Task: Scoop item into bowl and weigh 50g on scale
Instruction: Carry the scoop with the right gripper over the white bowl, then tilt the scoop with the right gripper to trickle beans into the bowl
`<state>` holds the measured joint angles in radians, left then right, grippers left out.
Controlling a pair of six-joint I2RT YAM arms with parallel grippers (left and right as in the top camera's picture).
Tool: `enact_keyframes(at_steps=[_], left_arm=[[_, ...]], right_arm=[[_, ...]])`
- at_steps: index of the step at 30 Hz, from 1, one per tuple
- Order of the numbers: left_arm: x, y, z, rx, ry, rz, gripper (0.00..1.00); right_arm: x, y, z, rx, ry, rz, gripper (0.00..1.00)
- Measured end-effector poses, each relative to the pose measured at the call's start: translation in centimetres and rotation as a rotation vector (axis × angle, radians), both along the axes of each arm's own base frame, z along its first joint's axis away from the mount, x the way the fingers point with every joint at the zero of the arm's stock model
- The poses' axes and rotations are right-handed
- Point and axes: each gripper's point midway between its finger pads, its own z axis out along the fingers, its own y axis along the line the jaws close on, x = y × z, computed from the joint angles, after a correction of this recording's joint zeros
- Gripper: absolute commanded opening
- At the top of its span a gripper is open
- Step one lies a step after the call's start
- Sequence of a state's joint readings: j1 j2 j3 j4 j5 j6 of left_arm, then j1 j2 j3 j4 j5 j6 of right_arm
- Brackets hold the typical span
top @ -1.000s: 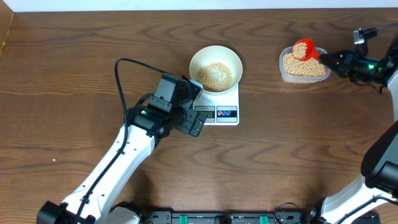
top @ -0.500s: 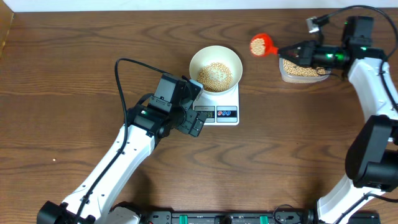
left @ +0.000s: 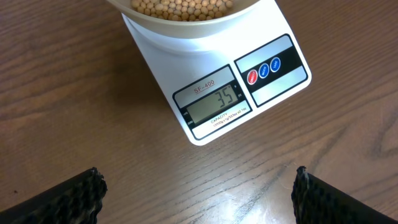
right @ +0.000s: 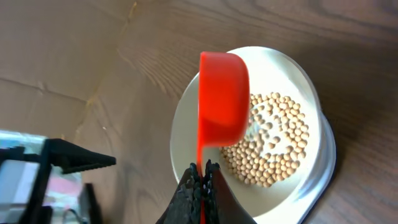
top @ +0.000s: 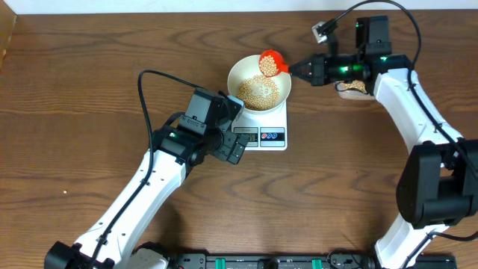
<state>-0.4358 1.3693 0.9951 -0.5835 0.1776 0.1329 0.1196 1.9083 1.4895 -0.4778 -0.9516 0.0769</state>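
Note:
The white bowl [top: 240,72] stands on the white scale [top: 275,119] and holds a heap of tan beans [top: 258,90]. My right gripper [top: 299,69] is shut on the thin handle of a red scoop [top: 270,62], which hangs over the bowl's right rim with beans in it. In the right wrist view the scoop [right: 222,99] sits above the bowl [right: 184,127] and its beans [right: 277,134]. My left gripper [top: 235,128] stands open at the scale's front left. Its wrist view shows the display [left: 214,102] reading 35, and nothing lies between the fingertips [left: 78,196].
A clear container of beans [top: 351,87] sits right of the scale, mostly hidden under my right arm. A black cable [top: 146,97] loops up from the left arm. The table's far edge runs along the top of the overhead view.
My right arm has carried the red scoop leftward from the clear container to above the bowl's right rim. The left arm has not moved.

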Motion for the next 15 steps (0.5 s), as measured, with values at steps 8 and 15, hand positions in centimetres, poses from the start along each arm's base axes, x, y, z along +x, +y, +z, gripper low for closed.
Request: enact_keyframes(at_steps=[8,15], left_arm=[[0.0,0.0,0.0,0.000,0.000,0.000,0.98],[0.0,0.0,0.0,0.000,0.000,0.000,0.98]], right_arm=[[-0.7,3.2,-1.0,-0.110,-0.114,0.076,0.01],[-0.3,3.1,-1.2,-0.147,-0.163,0.082,0.01]])
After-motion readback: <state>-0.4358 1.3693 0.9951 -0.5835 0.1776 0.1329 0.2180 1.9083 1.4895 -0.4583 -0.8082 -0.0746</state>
